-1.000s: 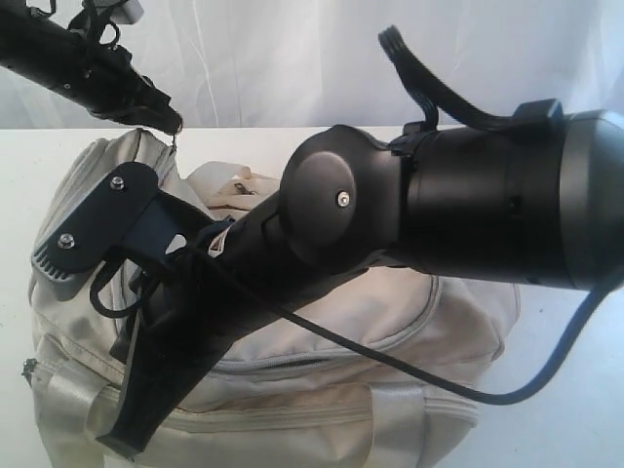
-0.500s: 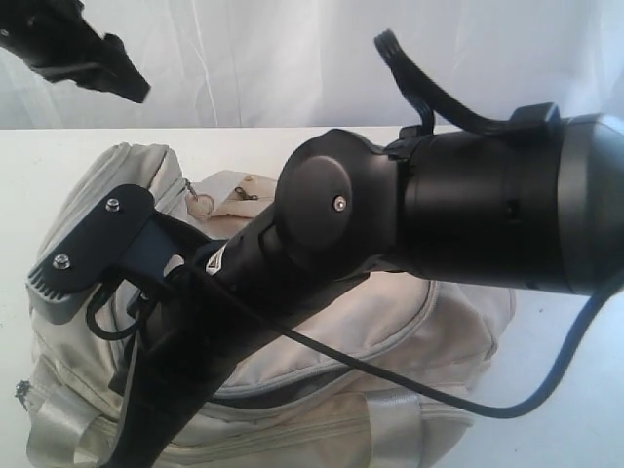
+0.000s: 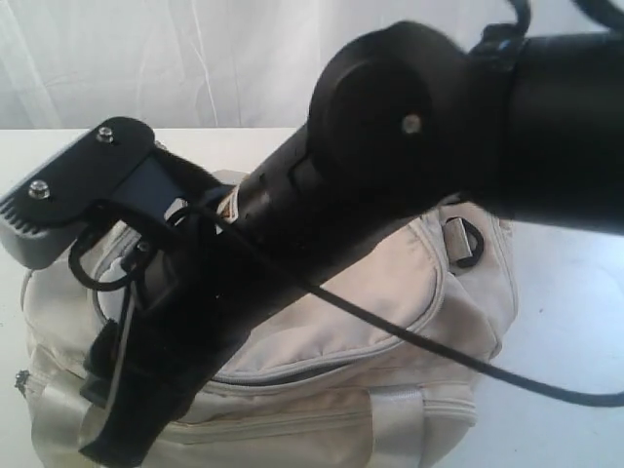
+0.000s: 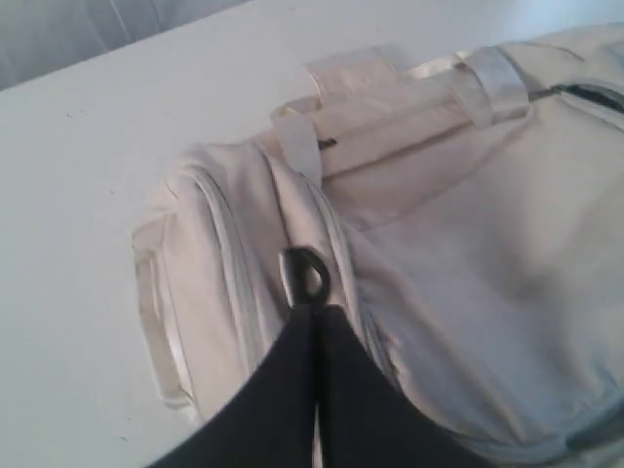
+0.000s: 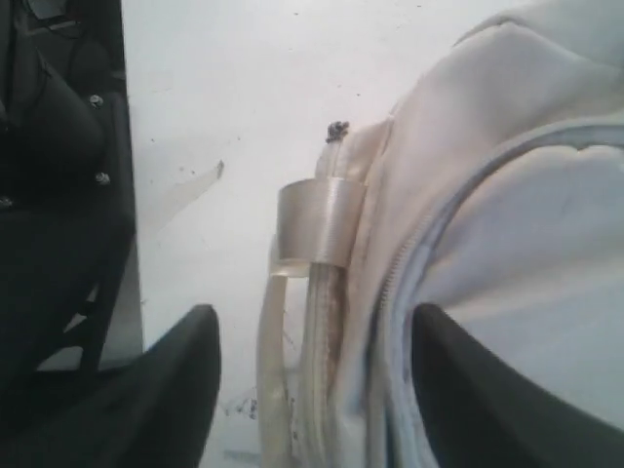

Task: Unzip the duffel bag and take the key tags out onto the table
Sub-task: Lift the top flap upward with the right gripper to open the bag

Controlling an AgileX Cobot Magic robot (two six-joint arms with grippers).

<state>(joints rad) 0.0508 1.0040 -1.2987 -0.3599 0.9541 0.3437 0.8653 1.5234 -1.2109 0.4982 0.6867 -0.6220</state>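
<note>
Since a second ago, the left arm is no longer showing at 10 o'clock in the exterior view, so the unzipping is probably still waiting. No key tags are showing. The duffel bag point(image 3: 390, 312) is lying on the bench point(image 3: 565, 331), its long axis running 9 to 3 o'clock. The left end effector point(image 4: 314, 317) is pressing closed by a black ring point(image 4: 304, 273). The right end effector point(image 5: 314, 336) is gaping empty astride the bag's edge.

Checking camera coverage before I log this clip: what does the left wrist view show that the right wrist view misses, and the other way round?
Only the left wrist view: the closed left hand, a black ring on the bag just past its tip, and the carry straps lying on top.
Only the right wrist view: the open right hand, with a strap loop and the zipper end on the bag's edge.
Both: the cream bag on the white table.
</note>
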